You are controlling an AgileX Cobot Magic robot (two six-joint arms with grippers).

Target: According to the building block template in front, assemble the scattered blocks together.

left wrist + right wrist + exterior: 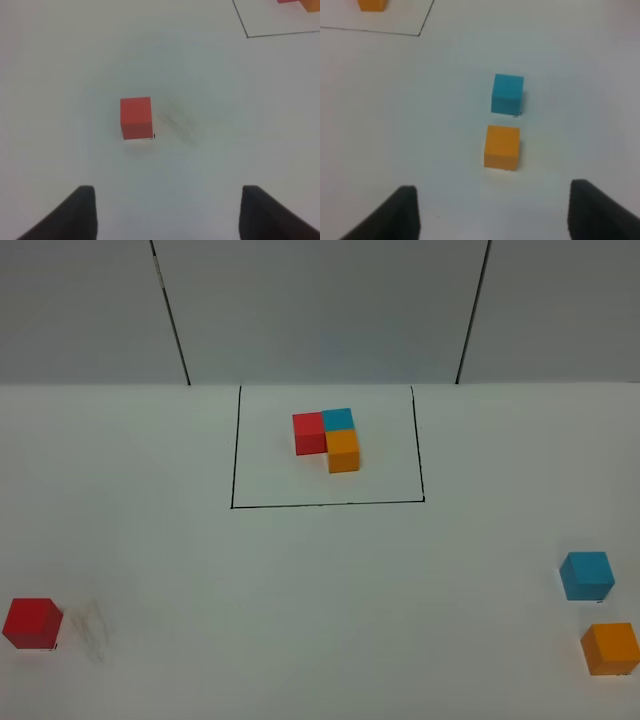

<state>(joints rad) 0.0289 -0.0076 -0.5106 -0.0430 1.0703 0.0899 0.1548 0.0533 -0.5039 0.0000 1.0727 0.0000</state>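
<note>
— White table (300,640); the template (330,438) sits framed, well ahead of both pincers. Left pincer (168,200)?
— Spread apart, red block (135,117) just ahead.
— Right pincer (492,200)?
— Apart too; orange block (502,146) ahead, blue block (507,93) beyond.

At the far middle of the table (320,590): drawn rectangle (327,505). Inside it, at mid-width and clear of all four lines: template cluster (330,437), two cubes side by side behind, a third touching in front of the right one. Near the front left corner: lone cube (32,623). By the right edge, toward the front corner: rear cube of the pair (586,575); just before it, slightly rightward, not touching: front cube of the pair (610,648).
</note>
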